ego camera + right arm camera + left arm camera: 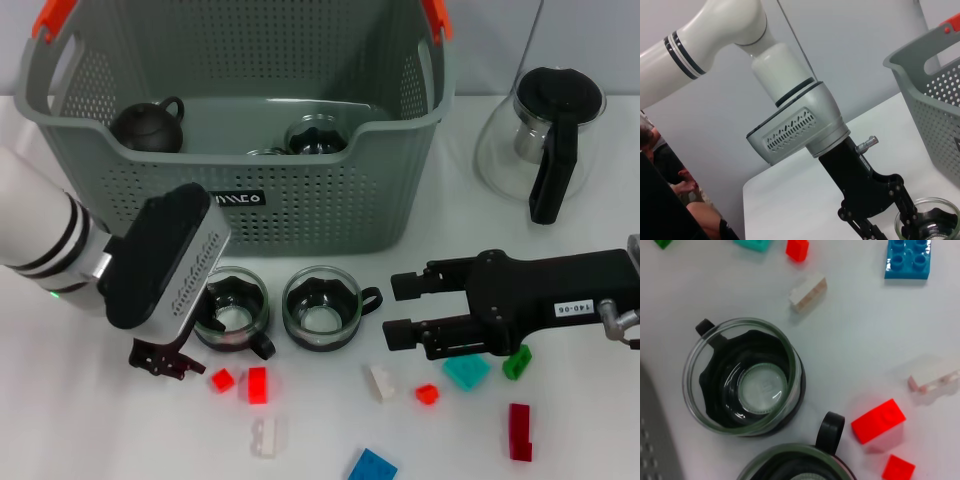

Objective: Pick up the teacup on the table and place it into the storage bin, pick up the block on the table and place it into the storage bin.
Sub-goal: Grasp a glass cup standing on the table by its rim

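Two glass teacups stand on the table in front of the storage bin (330,215): the left teacup (232,308) and the right teacup (320,305). My left gripper (168,360) is low over the table at the left teacup's rim, open and holding nothing; the right wrist view shows the left gripper (885,222) at that teacup (927,222). The left wrist view looks down on the right teacup (742,377). My right gripper (405,310) is open, level with the right teacup's handle and a little to its right. Small blocks lie scattered in front: a red block (258,385), a white block (381,382) and a teal block (466,370).
Inside the bin sit a dark teapot (147,125) and another glass cup (316,138). A glass jug with a black handle (545,135) stands at the back right. More blocks, green (517,361), dark red (519,431) and blue (372,466), lie near the front edge.
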